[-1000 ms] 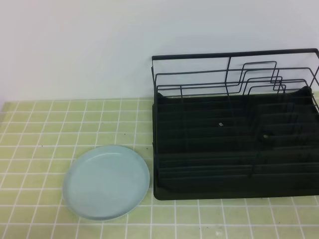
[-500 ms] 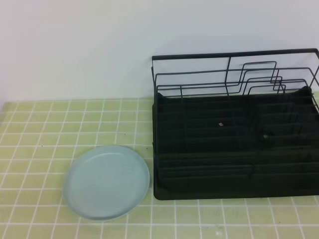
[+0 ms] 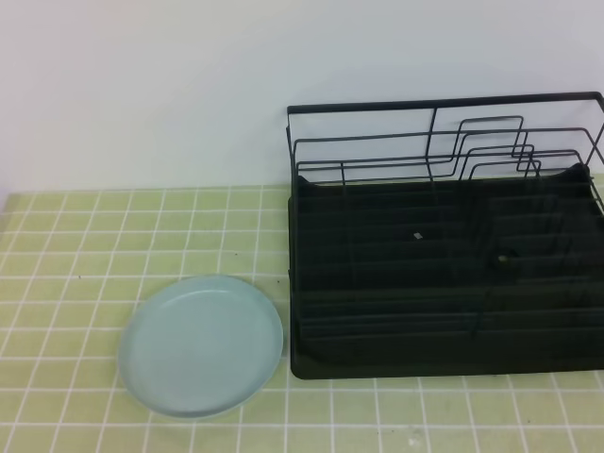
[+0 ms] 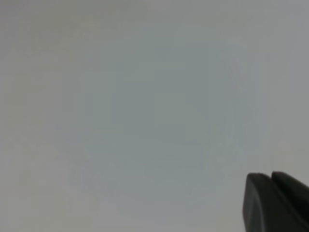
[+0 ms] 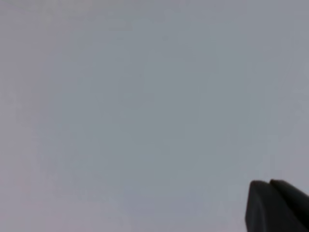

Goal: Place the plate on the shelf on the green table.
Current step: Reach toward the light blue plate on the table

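Observation:
The pale blue-green plate (image 3: 201,345) lies flat on the green table (image 3: 75,245), just left of the shelf. The shelf (image 3: 396,283) is a black wire rack with stepped dividers and a black tray base, standing at the right, and nothing rests in it. Neither gripper shows in the exterior high view. In the left wrist view only a dark fingertip (image 4: 275,203) shows at the bottom right corner against a blank grey wall. The right wrist view shows the same, a dark fingertip (image 5: 275,205) against blank grey. Neither wrist view shows the plate or the shelf.
A plain white wall (image 3: 142,94) rises behind the table's back edge. The shelf's right end runs out of the exterior high view. Bare tiles lie left of and behind the plate.

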